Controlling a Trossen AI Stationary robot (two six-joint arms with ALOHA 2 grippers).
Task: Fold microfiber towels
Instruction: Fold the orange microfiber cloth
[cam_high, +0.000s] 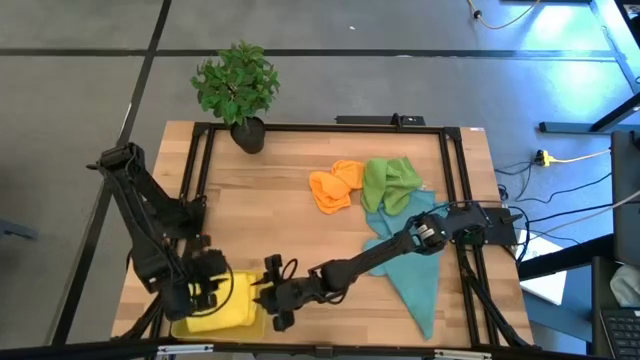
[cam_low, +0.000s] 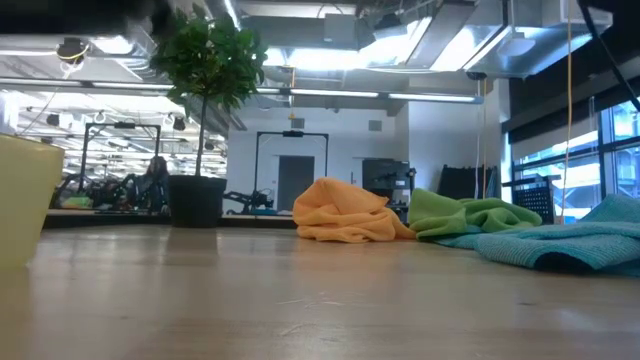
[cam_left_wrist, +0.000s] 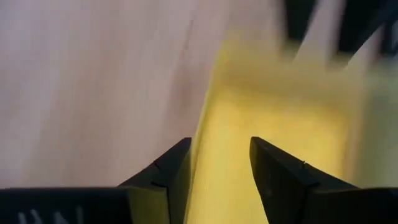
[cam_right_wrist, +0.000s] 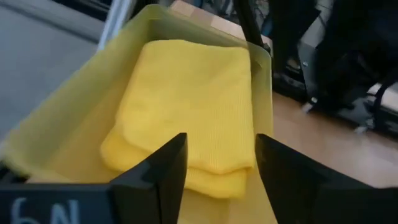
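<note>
A yellow towel (cam_right_wrist: 186, 106) lies folded in several layers inside the yellow plastic tray (cam_right_wrist: 74, 99), which stands at the table's near left (cam_high: 228, 320). My right gripper (cam_right_wrist: 217, 155) is open just above the towel's right end; in the high view it shows at the tray's right side (cam_high: 272, 300). My left gripper (cam_left_wrist: 217, 165) is open over the tray's far rim. The orange towel (cam_high: 335, 186) and the green towel (cam_high: 390, 182) lie crumpled at the far middle. Teal cloth (cam_high: 412, 268) lies spread at the right, under my right arm.
A potted plant (cam_high: 238, 90) stands at the table's far edge, left of the middle. A black frame (cam_high: 200, 170) runs along the table's sides. Bare wood shows in the table's middle (cam_high: 270, 220). The low view shows the towel heaps (cam_low: 345, 215) beyond bare tabletop.
</note>
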